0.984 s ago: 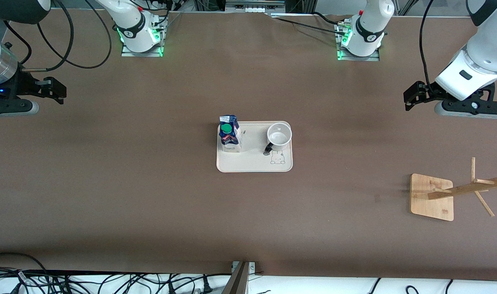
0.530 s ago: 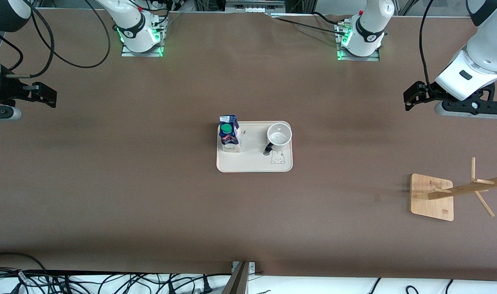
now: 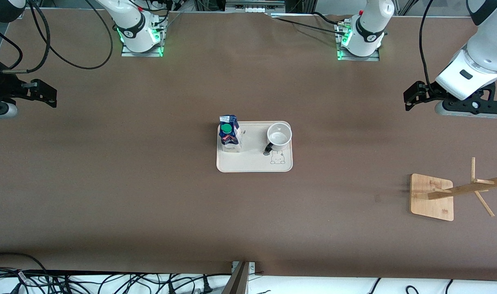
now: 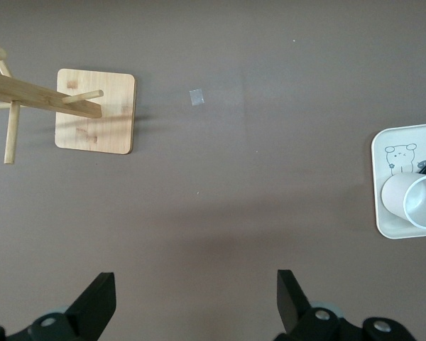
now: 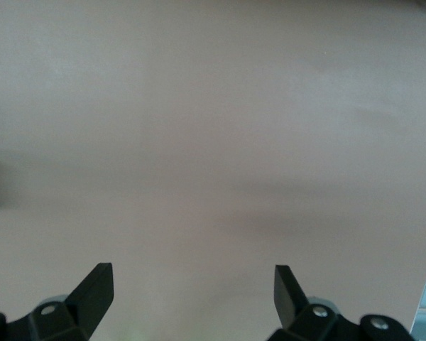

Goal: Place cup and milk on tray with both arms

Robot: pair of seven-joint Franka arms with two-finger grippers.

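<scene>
With milk & cup upright on tray mid-table, we judge the task done. Both grippers, left & right, hang spread & empty over bare table at their own ends, well apart from tray.

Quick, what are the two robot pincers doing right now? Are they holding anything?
Left pincer: open, holding nothing, over bare table at the left arm's end.
Right pincer: open, holding nothing, over bare table at the right arm's end.
</scene>
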